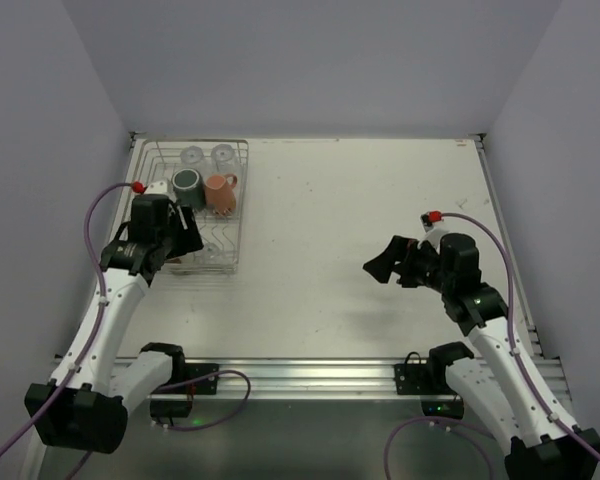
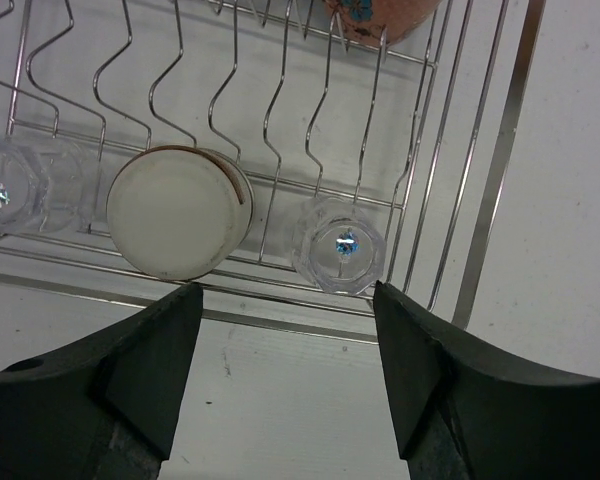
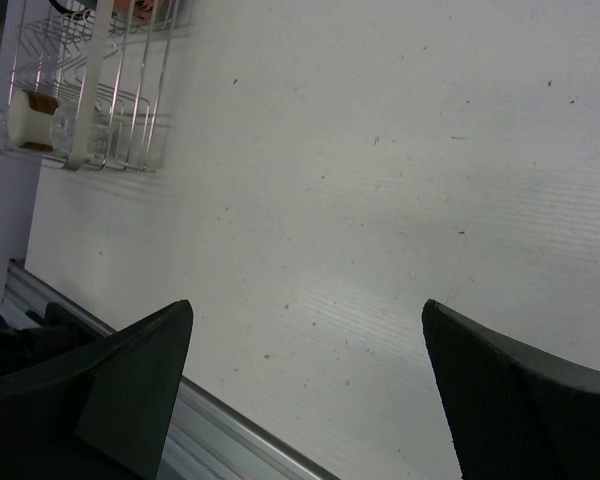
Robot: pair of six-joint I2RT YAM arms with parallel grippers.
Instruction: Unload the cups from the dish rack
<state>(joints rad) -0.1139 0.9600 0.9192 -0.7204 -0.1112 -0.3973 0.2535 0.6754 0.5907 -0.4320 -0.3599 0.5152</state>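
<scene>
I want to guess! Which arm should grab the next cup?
Probably left. The left pincer, open, is at the dish rack, facing the tan cup. The right pincer is open over the table, far away.

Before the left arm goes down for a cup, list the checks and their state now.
1. Left gripper open and empty: ok.
2. Gripper centred on one cup: not ok; the tan cup sits toward one finger, a glass toward the other.
3. Finger room beside the tan cup: cannot tell; a second glass stands close on its other side.
4. Near rail of the rack out of the fingers' path: cannot tell.
5. Right gripper away from the rack: ok; open over the table.
</scene>
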